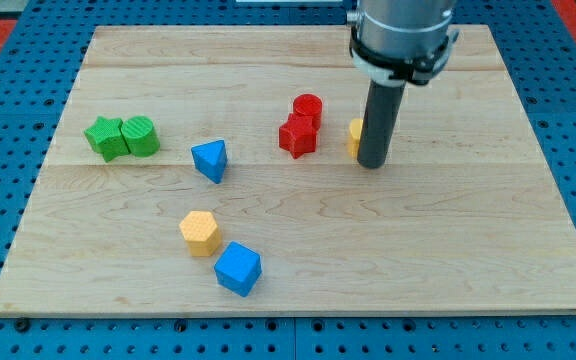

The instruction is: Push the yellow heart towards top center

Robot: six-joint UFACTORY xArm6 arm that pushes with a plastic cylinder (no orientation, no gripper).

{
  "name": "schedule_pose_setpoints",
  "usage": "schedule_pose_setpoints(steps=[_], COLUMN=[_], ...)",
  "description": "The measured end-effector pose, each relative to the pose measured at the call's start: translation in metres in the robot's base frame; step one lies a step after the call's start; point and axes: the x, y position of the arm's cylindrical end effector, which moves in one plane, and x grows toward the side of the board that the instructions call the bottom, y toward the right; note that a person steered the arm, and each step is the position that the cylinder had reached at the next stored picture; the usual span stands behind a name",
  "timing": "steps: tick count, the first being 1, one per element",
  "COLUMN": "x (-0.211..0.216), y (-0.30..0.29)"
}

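Note:
The yellow heart (pixel 354 137) lies right of the board's centre, mostly hidden behind my rod; only its left edge shows. My tip (pixel 371 164) rests on the board right against the heart, on its right and slightly toward the view's bottom. A red star (pixel 296 136) and a red cylinder (pixel 307 107) sit just to the heart's left.
A green star (pixel 104 137) and a green cylinder (pixel 141 135) sit at the left. A blue triangle (pixel 210 159) lies left of centre. A yellow hexagon (pixel 200 232) and a blue cube (pixel 237 268) lie near the bottom. The wooden board (pixel 468 250) rests on a blue pegboard.

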Motion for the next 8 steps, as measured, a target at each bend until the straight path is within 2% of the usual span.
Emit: schedule_pose_setpoints(steps=[1,2,4,5,6,7,8], x=[-0.006,-0.037,0.040,0.033,-0.045,-0.098,-0.097], y=[0.053,0.023,-0.009,-0.079,-0.044,-0.022,0.000])
